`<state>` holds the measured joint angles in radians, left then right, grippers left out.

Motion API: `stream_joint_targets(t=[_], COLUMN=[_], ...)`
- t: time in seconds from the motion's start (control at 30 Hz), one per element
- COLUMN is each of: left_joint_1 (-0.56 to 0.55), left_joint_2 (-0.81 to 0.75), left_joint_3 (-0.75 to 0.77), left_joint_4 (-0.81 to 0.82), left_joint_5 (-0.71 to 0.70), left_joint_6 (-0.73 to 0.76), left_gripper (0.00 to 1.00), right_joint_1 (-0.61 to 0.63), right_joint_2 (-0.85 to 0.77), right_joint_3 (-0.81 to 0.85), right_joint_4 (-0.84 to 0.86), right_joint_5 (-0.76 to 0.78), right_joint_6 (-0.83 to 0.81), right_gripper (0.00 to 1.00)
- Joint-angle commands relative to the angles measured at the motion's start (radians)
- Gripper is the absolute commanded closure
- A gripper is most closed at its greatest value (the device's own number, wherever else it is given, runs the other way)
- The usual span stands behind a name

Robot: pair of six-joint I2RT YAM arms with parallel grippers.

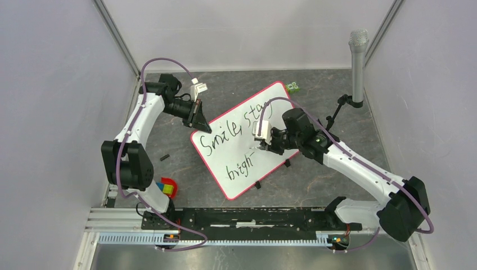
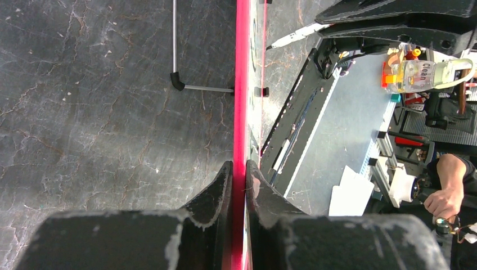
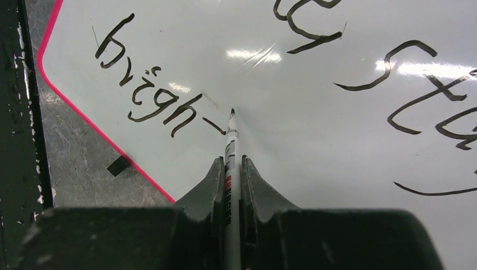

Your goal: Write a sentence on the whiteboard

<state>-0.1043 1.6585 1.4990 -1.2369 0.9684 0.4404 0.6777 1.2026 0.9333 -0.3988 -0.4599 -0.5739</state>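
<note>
Across the middle of the overhead view, the whiteboard (image 1: 237, 184) is turned diagonally, raised above the dark desk (image 1: 236, 84), one corner toward the upper right of the frame and another toward the lower left. Black script fills much of it. The sentence (image 1: 225, 142) reads "Smile, stay" on the upper line, with "brigh" and a short dash below.

The left hand (image 1: 202, 125) is clamped on the board's upper-left edge. In the left wrist view its fingers (image 2: 222, 185) press on either side of the red-pink frame (image 2: 242, 84), so this hand (image 2: 238, 169) is closed on the whiteboard.

The right hand (image 1: 264, 145) sits over the board's centre-right. Seen from its own wrist, the hand (image 3: 231, 163) is closed on a white marker (image 3: 230, 140), whose dark tip points just right of that dash, near centre frame. I cannot tell whether the tip touches the surface.

The step in hand looks like finishing the "t" of "bright", with the full stop to follow. To do it well, the marker wants light, even pressure and a short upright stroke crossing the dash cleanly, kept level with "brigh" (image 3: 149, 84). The tip should lift fully before shifting right for the dot, or a stray trail may join the marks. The left hand's grip needs to be firm enough that the board does not skid under the pen.
</note>
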Motion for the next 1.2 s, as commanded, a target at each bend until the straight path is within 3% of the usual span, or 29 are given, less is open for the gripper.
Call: stream_joint_targets(t=[0.0,0.57,0.8,1.17], left_joint_1=[-0.014,-0.014,-0.014,-0.014], left_joint_2=[0.010,0.012,0.005,-0.001], left_joint_3=[0.030,0.023,0.025,0.027], left_joint_4=[0.039,0.039,0.039,0.038], left_joint_5=[-0.046,-0.052,-0.055,-0.053], left_joint_6=[0.034,0.038,0.035,0.031], left_gripper=[0.98,0.98,0.98,0.98], right_joint_1=[-0.006,-0.004,-0.006,-0.006], right_joint_2=[0.036,-0.060,-0.062,-0.080], right_joint_3=[0.020,-0.165,-0.091,-0.023], right_joint_4=[0.042,0.008,-0.020,-0.095], right_joint_5=[-0.010,0.014,0.096,0.071], right_joint_6=[0.009,-0.020,-0.045,-0.056], right_gripper=[1.00,1.00,1.00,1.00])
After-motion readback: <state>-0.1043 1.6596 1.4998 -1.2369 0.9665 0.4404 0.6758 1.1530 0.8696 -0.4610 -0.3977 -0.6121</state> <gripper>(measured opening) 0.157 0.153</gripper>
